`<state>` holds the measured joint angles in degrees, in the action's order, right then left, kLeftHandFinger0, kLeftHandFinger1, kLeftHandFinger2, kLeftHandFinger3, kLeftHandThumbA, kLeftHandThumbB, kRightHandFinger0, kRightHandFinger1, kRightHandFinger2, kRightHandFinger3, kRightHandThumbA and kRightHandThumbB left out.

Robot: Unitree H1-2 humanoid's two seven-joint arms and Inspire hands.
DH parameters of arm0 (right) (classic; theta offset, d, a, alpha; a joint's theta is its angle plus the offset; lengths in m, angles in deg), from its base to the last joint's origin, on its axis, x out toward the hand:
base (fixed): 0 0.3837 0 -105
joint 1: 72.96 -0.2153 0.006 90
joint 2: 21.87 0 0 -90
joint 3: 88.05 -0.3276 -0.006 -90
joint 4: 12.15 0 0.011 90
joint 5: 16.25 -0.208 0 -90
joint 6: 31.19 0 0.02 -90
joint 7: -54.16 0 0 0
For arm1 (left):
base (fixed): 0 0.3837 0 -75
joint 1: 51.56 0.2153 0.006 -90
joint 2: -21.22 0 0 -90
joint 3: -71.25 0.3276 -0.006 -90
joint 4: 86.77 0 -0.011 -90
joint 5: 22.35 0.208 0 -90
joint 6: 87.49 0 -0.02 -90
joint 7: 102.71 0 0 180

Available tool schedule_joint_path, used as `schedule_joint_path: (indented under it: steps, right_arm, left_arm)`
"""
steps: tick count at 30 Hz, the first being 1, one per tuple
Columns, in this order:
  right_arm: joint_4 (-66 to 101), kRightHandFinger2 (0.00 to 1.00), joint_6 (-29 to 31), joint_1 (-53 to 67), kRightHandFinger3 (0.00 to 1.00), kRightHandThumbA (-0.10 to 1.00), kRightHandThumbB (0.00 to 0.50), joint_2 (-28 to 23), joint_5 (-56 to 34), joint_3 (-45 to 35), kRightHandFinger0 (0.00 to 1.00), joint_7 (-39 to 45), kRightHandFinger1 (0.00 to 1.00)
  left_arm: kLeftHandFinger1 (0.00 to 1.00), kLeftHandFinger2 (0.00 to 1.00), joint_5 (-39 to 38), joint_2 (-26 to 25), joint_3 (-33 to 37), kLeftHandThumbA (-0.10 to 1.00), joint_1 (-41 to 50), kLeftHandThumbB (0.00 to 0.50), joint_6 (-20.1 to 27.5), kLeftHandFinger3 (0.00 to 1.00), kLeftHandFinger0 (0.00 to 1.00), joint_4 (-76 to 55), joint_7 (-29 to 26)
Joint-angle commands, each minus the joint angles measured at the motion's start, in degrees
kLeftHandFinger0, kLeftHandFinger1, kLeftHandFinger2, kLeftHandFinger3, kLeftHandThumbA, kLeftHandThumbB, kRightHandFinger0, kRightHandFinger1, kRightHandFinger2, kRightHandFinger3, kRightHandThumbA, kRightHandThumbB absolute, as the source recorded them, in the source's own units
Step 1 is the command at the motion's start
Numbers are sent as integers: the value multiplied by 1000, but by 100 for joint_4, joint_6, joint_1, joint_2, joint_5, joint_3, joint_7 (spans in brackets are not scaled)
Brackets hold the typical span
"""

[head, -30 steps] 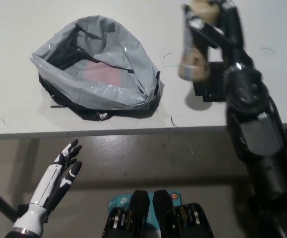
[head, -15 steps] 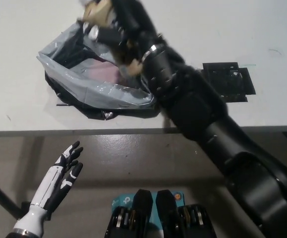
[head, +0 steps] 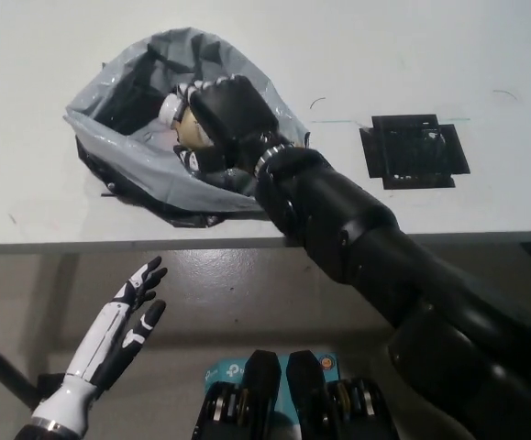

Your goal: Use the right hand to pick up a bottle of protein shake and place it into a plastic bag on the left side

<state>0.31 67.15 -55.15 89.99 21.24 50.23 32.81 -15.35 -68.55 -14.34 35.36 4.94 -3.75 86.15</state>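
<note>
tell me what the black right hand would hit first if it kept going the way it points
Probably the inside of the crumpled grey plastic bag: the black right hand, shut on the tan protein shake bottle, points left into its mouth. Depth is unclear.

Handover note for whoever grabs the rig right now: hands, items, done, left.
Right hand: shut on the bottle, inside the mouth of the bag.
Left hand: open, idle at lower left below the table edge.
Bag: on the table's left part, mouth open. Black square pad to its right, bare.
Done: bottle picked up and carried over the bag.
Left: let go of the bottle in the bag, pull the right arm out.
</note>
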Motion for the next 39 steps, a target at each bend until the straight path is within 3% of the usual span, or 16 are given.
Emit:
schedule_joint_path:
  steps: [1, 3, 5, 6, 17, 23, 26, 28, 30, 31, 33, 36, 37, 38, 39]
  right_arm:
    - [-20, 1000, 73, -480, 1000, 688, 457, -12, 295, 44, 1000, 231, 1000]
    - [14, 1000, 156, -454, 1000, 869, 440, -82, 283, -7, 1000, 201, 1000]
    - [23, 1000, 176, -448, 1000, 874, 440, -93, 305, -38, 1000, 202, 1000]
    - [86, 1000, 261, -422, 1000, 946, 434, -155, 275, -96, 1000, 155, 1000]
    - [630, 1000, 632, -591, 1000, 1000, 431, -309, -29, -911, 1000, -13, 1000]
    - [1848, 1000, 716, -808, 1000, 1000, 449, -484, -614, -1901, 1000, 510, 1000]
    - [3481, 1000, 488, -720, 1000, 1000, 463, -744, -1310, -2699, 1000, 1046, 1000]
    - [4600, 1000, 270, -520, 1000, 1000, 446, -978, -1591, -3019, 1000, 1271, 1000]
    - [4775, 1000, 216, -476, 1000, 1000, 446, -986, -1597, -3107, 1000, 1359, 1000]
    - [6067, 1000, 72, -143, 1000, 1000, 380, -1258, -1880, -3418, 1000, 1417, 1000]
    - [8083, 1000, -321, 741, 1000, 1000, 391, -1759, -1986, -3943, 1000, 1389, 1000]
    - [8246, 1000, -348, 819, 1000, 1000, 390, -1780, -1981, -4012, 1000, 1420, 1000]
    - [9425, 1000, -410, 1725, 1000, 1000, 376, -2307, -2369, -4473, 1000, 1451, 1000]
    - [9752, 1000, -397, 2038, 1000, 1000, 367, -2492, -2404, -4646, 1000, 1446, 1000]
    - [10000, 1000, -469, 2281, 1000, 1000, 397, -2581, -2433, -4816, 1000, 1416, 1000]
  left_arm:
    - [1000, 1000, 86, -141, 31, 950, -139, 177, 32, 1000, 1000, -179, 121]
    - [1000, 1000, 93, -137, 44, 942, -162, 179, 53, 1000, 1000, -131, 116]
    - [1000, 1000, 99, -138, 47, 942, -165, 177, 52, 1000, 1000, -127, 119]
    - [1000, 1000, 100, -134, 77, 940, -138, 173, 46, 1000, 1000, -119, 140]
    - [1000, 1000, 117, -72, 197, 914, -170, 181, 49, 1000, 1000, -25, 162]
    - [1000, 1000, 97, -89, 212, 915, -167, 195, -19, 1000, 1000, -67, 214]
    - [1000, 1000, 113, -50, 193, 892, -163, 173, 186, 1000, 1000, 2, 152]
    - [1000, 1000, 179, -15, 180, 897, -170, 177, 179, 1000, 1000, 5, 89]
    - [1000, 1000, 188, -7, 177, 898, -174, 177, 182, 1000, 1000, 10, 82]
    - [1000, 1000, 168, -14, 99, 913, -225, 175, 160, 1000, 1000, 18, 34]
    - [1000, 1000, 22, -3, -58, 912, -291, 179, 69, 1000, 1000, 4, -22]
    - [1000, 1000, -6, 0, -90, 909, -295, 180, 77, 1000, 1000, 7, -31]
    - [1000, 1000, -70, -58, -215, 924, -313, 170, 110, 1000, 1000, 54, -78]
    - [1000, 1000, -103, -70, -260, 932, -312, 174, 123, 1000, 1000, 74, -93]
    - [1000, 1000, -108, -72, -269, 935, -314, 169, 116, 1000, 1000, 82, -97]
